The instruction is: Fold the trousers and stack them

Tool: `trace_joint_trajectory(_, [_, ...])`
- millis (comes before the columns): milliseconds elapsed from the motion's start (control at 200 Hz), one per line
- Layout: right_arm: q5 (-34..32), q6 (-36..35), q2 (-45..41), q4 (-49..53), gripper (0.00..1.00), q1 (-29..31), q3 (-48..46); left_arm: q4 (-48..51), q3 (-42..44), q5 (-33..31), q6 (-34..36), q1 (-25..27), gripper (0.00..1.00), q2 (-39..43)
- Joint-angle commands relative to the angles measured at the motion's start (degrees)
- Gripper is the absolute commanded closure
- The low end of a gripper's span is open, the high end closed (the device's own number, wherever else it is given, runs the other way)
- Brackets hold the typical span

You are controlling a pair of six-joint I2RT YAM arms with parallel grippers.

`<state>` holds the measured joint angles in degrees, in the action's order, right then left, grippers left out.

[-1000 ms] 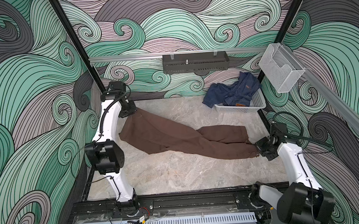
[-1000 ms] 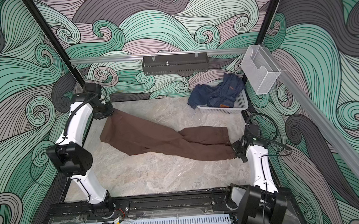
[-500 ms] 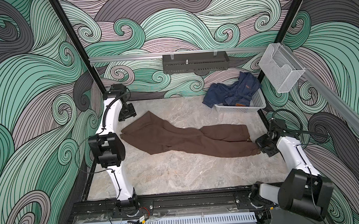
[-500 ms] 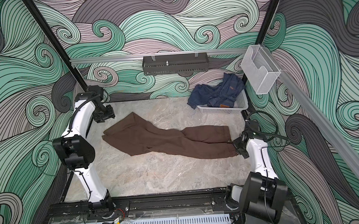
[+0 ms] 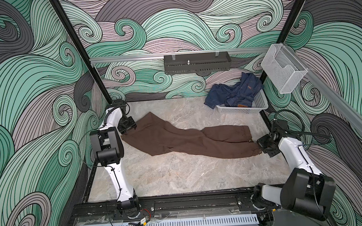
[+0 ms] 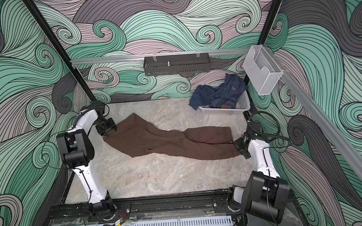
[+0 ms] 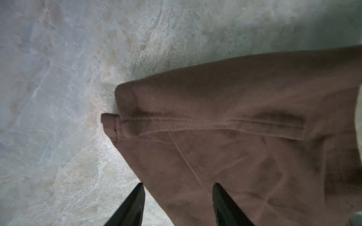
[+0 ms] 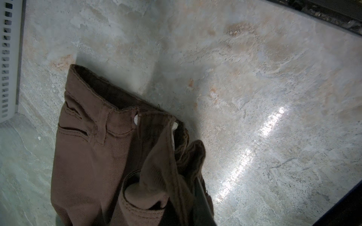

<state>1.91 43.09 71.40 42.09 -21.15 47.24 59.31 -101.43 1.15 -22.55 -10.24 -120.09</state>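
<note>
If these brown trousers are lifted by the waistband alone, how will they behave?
Probably floppy: the trousers lie limp and twisted across the table, so the legs would likely sag and trail. Likely not slippery: the twill weave looks matte, and the waistband sits bunched in the shut right jaws. Perhaps heavyish, given thick seams.

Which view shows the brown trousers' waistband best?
The right wrist view: the waistband, its button and a belt loop show up close. In both top views it is small beside the right gripper. The left wrist view shows only a leg end.
</note>
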Motion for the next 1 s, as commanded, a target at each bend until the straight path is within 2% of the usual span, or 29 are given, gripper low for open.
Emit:
trace_joint_trajectory(0, [0.9,0.2,1.2,-1.5,0.93,-0.2,-0.6,0.3,-4.5,1.1,-1.5,-1.2,0.41,-2.8])
trace_joint_trajectory(160, [1.3,0.3,2.5,-2.2,0.93,-0.1,-0.3,3.8,-10.2,-1.1,-0.6,-1.8,0.4,-8.2])
trace_joint_trajectory(440, [1.5,0.2,4.6,-2.4,0.93,-0.1,0.2,5.7,-10.4,-7.0,1.0,-2.8,0.38,-10.0])
trace_joint_trajectory(695, [1.6,0.2,5.6,-2.5,0.93,0.1,0.5,4.7,-9.7,-5.3,0.3,-4.3,0.39,-11.5])
trace_joint_trajectory(776, [1.6,0.3,5.8,-2.7,0.93,0.2,0.4,3.5,-9.5,-2.7,-0.8,-4.6,0.47,-11.7])
trace_joint_trajectory(836, [1.6,0.3,6.0,-2.7,0.93,0.3,0.4,2.3,-9.7,-0.2,-1.7,-4.8,0.58,-11.9])
trace_joint_trajectory(881, [1.6,0.3,6.1,-2.7,0.93,0.2,0.5,1.6,-9.8,1.8,-2.4,-4.8,0.67,-11.9])
trace_joint_trajectory(951, [1.5,0.2,6.0,-2.5,0.93,0.3,0.7,0.0,-9.3,5.4,-3.4,-4.9,0.89,-10.7])
trace_joint_trajectory(996, [1.3,0.2,5.8,-2.3,0.93,0.2,0.8,-1.4,-8.3,7.7,-4.3,-5.2,0.99,-9.1])
